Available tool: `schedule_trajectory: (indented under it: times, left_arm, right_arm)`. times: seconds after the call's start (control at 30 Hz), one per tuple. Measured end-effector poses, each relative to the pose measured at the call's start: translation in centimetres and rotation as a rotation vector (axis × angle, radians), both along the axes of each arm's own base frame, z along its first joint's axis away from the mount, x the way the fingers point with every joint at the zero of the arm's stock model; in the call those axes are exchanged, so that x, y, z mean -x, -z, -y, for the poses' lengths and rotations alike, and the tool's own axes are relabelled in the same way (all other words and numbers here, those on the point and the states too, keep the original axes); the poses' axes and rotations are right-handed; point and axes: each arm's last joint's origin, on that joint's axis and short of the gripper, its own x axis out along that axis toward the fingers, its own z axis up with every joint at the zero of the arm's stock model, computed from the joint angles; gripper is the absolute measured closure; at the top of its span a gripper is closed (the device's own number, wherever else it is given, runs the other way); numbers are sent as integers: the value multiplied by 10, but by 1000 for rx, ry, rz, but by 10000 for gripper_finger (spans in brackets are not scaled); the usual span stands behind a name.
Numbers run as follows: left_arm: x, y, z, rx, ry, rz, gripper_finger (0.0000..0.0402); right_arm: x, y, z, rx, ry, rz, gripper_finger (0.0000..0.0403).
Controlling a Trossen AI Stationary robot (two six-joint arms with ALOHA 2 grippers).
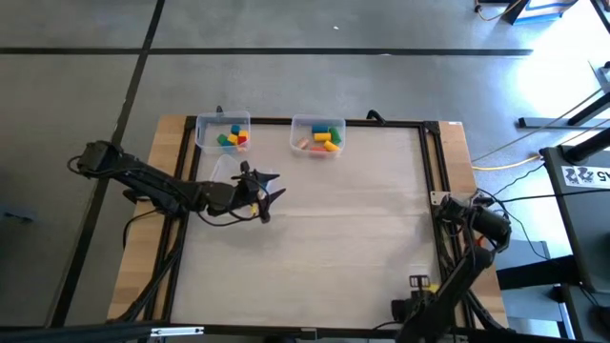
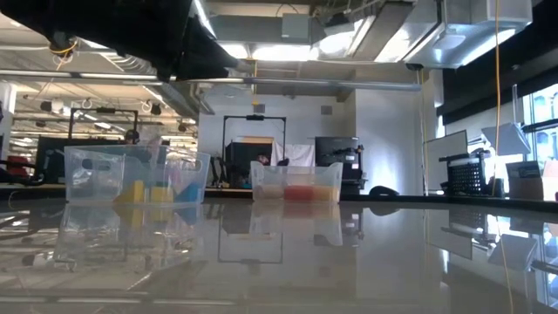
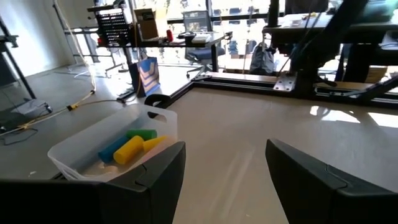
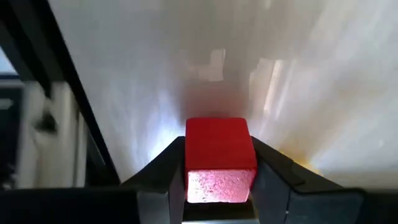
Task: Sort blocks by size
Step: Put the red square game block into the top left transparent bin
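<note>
Two clear bins stand at the table's far edge: the left bin [image 1: 222,133] and the right bin [image 1: 317,135], each with several coloured blocks inside. They also show in the low view, left bin [image 2: 131,177] and right bin [image 2: 296,181]. My left gripper [image 1: 272,188] is open and empty over the table, just near of the bins. Its wrist view [image 3: 224,180] shows the right bin [image 3: 115,146] holding yellow, blue and green blocks. My right gripper [image 4: 219,180] is shut on a red block [image 4: 219,146] near the table's right edge [image 1: 457,211]. My right gripper pinches the red block by two opposite sides [image 4: 188,155] between its two fingers. The fingers point down at the pale tabletop beside the black rail. The block's square face looks toward the wrist, and its shadow falls on the table beyond.
A black frame rail [image 1: 426,162] runs around the pale tabletop; it shows beside the red block in the right wrist view [image 4: 68,112]. The wide middle of the table [image 1: 343,229] holds no objects. The room beyond has desks, monitors and cables.
</note>
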Motion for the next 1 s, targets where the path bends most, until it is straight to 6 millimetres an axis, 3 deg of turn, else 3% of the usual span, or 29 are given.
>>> schedule_trajectory:
  times: [0.17, 0.37, 0.67, 1.0]
  left_arm:
    - [5, -8, 4, -5, 26, 31, 180]
    - [18, -25, 13, 15, 75, 109, 180]
    - [37, -46, 16, -34, 121, 157, 180]
    - [59, -58, 8, -122, 121, 118, 180]
  right_arm:
    - [-31, -15, 21, 6, -45, 164, 267]
    - [-76, -31, 64, 90, -180, 360, 266]
    - [-147, -35, 148, 225, -374, 482, 265]
    - [-212, -42, 250, 268, -420, 717, 265]
